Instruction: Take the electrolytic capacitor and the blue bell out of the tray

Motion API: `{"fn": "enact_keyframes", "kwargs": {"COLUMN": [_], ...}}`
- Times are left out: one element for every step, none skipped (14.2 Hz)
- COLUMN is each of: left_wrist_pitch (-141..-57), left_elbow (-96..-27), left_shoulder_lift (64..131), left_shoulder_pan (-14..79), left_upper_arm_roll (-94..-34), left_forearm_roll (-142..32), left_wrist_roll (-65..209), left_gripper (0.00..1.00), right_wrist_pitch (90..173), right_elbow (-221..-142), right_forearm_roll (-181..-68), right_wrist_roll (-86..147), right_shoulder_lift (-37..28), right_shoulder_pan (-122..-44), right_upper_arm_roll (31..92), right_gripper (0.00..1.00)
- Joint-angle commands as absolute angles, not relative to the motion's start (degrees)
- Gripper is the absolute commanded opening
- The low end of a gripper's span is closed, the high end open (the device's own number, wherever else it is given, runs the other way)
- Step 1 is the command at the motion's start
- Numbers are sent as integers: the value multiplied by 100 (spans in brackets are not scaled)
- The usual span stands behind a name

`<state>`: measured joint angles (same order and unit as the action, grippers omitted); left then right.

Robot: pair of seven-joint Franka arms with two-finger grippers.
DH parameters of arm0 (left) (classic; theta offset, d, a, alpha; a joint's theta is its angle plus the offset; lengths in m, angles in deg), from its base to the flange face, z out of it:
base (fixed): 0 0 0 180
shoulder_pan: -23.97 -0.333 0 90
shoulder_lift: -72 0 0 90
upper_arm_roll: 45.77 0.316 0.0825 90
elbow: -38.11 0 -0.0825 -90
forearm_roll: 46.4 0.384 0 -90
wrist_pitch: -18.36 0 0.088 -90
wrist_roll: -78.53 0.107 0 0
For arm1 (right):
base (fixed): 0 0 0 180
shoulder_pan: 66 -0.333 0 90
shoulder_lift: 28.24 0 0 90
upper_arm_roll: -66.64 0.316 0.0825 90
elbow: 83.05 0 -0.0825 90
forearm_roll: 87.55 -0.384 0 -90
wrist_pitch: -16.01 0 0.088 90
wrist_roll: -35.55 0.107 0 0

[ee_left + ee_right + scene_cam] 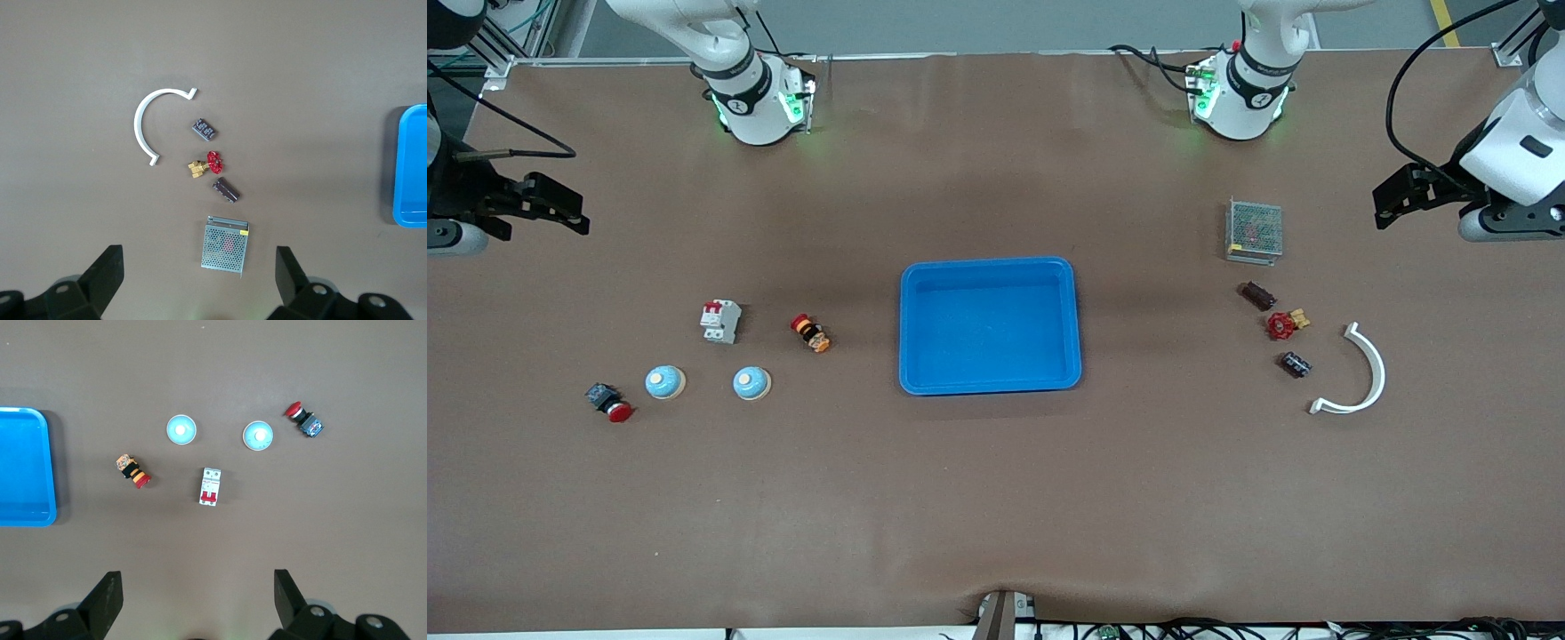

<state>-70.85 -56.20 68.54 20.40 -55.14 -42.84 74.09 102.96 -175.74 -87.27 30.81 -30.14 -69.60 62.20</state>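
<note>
Since the shallow bright-blue rectangular plastic tray (990,267) at mid-table has nothing in it, both task items already look to be out on the brown table (996,498).

Two pale-blue domed bells with white buttons sit toward the right arm's end: one bell (752,383) closer to the tray, the other bell (665,382) beside it, close to a red mushroom push-button switch (609,402). Which one counts as "the" blue bell, no idea.

The small dark cylindrical electrolytic capacitor (1296,364) lies on its side toward the left arm's end, near a curved white plastic bracket (1356,373). A similar dark cylinder (1259,295) lies farther from the camera, so that ID is a guess too.

Handling-wise, my guess: capacitor's light, hard, and will roll, so pinch across the body. The bells are smooth rigid domes, slippery on top, so grab low across the base rim.

Left gripper (200,273) hovers with jaws spread wide, holding nothing. Right gripper (197,590) likewise, over its own cluster. The left arm is waiting; the right arm is moving slowly.
</note>
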Motion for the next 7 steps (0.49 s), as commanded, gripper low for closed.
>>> {"fn": "enact_keyframes", "kwargs": {"left_wrist_pitch": [-6962, -6962, -6970, -6962, -6962, -6962, -6962], "left_elbow": [-5453, -5453, -5453, -5418, -5374, -5365, -5356], "left_shoulder_lift": [6910, 6910, 6918, 6918, 6927, 6927, 6927], "left_shoulder_pan": [2037, 2037, 2037, 2045, 2054, 2063, 2072], "left_upper_arm_roll": [-5526, -5526, -5517, -5526, -5526, -5526, -5526], "left_forearm_roll": [-4350, -4385, -4385, -4385, -4394, -4394, -4403], "left_wrist_roll": [7492, 7475, 7466, 7457, 7457, 7457, 7457], "left_gripper": [100, 100, 100, 100, 100, 100, 100], "right_wrist_pitch": [10276, 10293, 10311, 10337, 10355, 10355, 10355], "right_elbow": [-17516, -17516, -17516, -17516, -17508, -17473, -17446], "right_forearm_roll": [-8640, -8640, -8640, -8640, -8640, -8640, -8640], "right_wrist_roll": [3159, 3159, 3159, 3159, 3159, 3159, 3159], "right_shoulder_lift": [-3088, -3088, -3079, -3079, -3070, -3079, -3079], "right_shoulder_pan": [-6820, -6820, -6828, -6837, -6829, -6820, -6820], "right_upper_arm_roll": [6304, 6304, 6313, 6313, 6313, 6313, 6313], "right_gripper": [100, 100, 100, 100, 100, 100, 100]}}
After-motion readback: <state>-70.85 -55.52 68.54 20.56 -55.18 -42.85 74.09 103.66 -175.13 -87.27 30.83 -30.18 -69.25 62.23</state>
